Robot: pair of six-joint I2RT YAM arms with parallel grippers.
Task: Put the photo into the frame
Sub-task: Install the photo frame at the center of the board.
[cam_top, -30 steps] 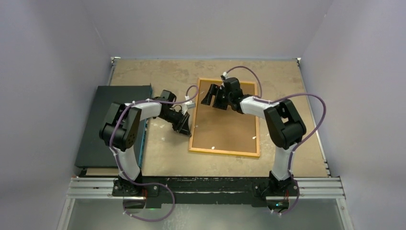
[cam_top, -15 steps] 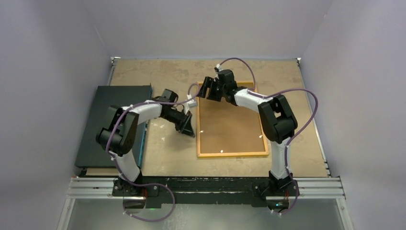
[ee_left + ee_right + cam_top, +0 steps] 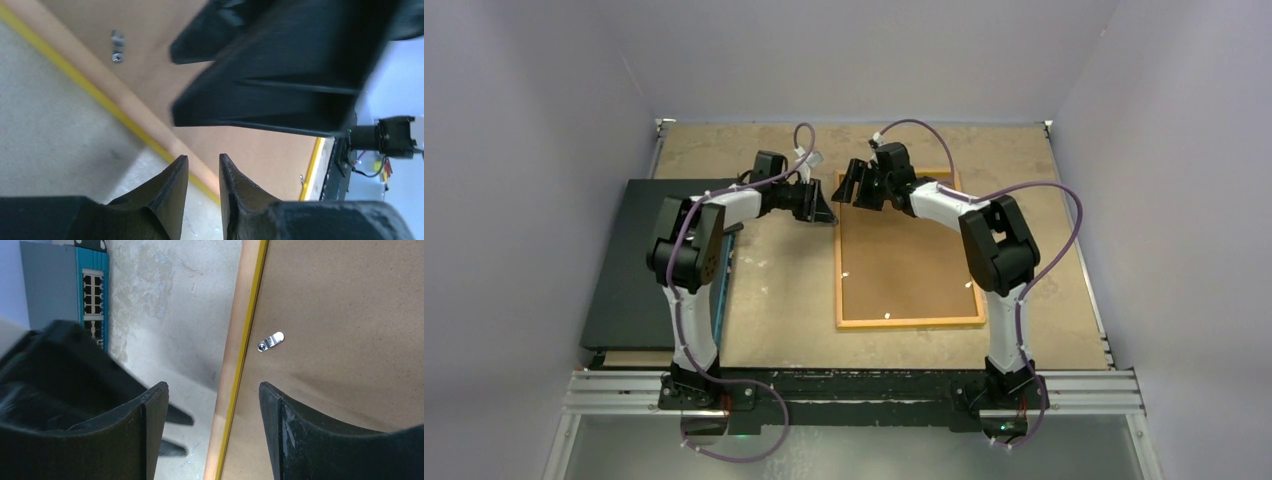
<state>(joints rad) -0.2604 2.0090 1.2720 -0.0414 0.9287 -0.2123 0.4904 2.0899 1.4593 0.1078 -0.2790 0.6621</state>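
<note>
The yellow-orange frame (image 3: 840, 250) lies flat mid-table with its brown backing board (image 3: 904, 250) facing up. My right gripper (image 3: 848, 190) hovers open over the frame's far left corner, and in the right wrist view its jaws (image 3: 212, 390) stand on either side of the yellow edge (image 3: 247, 330). My left gripper (image 3: 824, 210) sits just left of that corner. Its fingers (image 3: 203, 160) are a narrow gap apart, with nothing between them. A blue strip with rows of network ports shows at the black panel's right edge (image 3: 721, 300).
A flat black panel (image 3: 649, 270) covers the table's left side. Small metal clips (image 3: 270, 341) sit on the backing board. The two grippers are close together, nearly tip to tip. Grey walls enclose the table on three sides.
The frame has turned from tilted to square with the table. My left gripper has moved up to the frame's far left corner and opened slightly. The right gripper has shifted left.
</note>
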